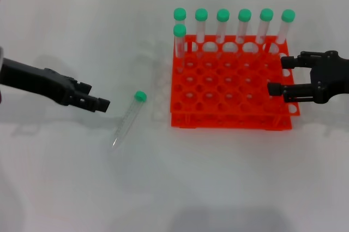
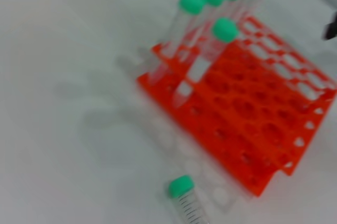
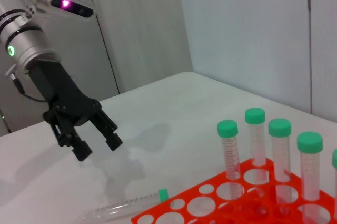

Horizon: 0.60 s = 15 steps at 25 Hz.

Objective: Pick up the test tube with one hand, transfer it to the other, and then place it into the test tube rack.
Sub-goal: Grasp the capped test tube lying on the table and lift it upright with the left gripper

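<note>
Beside the test tube rack [image 1: 232, 82], the test tube [image 1: 128, 117] lies flat; left gripper [image 1: 94, 96] spread wide approaching it, right gripper [image 1: 282, 76] spread, waiting by the rack.

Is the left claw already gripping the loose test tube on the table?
No, the test tube lies flat on the table, and the open left claw sits apart from it.

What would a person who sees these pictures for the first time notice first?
The orange-red rack stands out most, right of the table's middle, with seven green-capped tubes upright along its far edge. One more tube lies flat on the white table left of the rack. The left gripper, jaws open, hovers just left of that tube, and the right gripper, also open, waits at the rack's right side.
</note>
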Tool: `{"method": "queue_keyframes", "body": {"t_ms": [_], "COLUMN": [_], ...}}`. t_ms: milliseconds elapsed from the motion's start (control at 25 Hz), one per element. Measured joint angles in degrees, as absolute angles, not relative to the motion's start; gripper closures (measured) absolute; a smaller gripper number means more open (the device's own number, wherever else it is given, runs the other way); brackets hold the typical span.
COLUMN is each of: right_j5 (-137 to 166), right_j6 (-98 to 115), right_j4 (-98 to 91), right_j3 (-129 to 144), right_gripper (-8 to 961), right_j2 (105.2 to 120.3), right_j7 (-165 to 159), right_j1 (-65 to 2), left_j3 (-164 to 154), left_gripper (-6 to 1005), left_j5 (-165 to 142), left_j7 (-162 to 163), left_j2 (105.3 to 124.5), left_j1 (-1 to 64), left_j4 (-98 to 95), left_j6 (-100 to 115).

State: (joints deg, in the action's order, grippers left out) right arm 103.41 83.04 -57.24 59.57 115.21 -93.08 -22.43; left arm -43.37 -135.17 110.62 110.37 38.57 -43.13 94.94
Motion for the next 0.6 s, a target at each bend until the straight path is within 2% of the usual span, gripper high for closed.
{"method": "queue_keyframes", "body": {"t_ms": [240, 600], "right_j5": [103.29, 103.26], "right_j6": [83.05, 83.13], "right_j4": [-57.21, -57.21], "right_j3": [59.68, 59.37], "right_gripper": [150, 150], "right_j2": [115.31, 115.3], "right_j7": [-93.07, -93.07], "right_j1": [-22.41, -22.41], "left_j3": [-43.66, -51.86], "left_gripper": [117, 117], "left_j5": [-140.86, -145.22], "left_j7": [119.24, 129.73], "left_j2": [110.74, 109.96], "left_j1": [42.86, 48.64], "left_j4": [-43.25, -43.33], "left_j6": [94.6, 95.32]}}
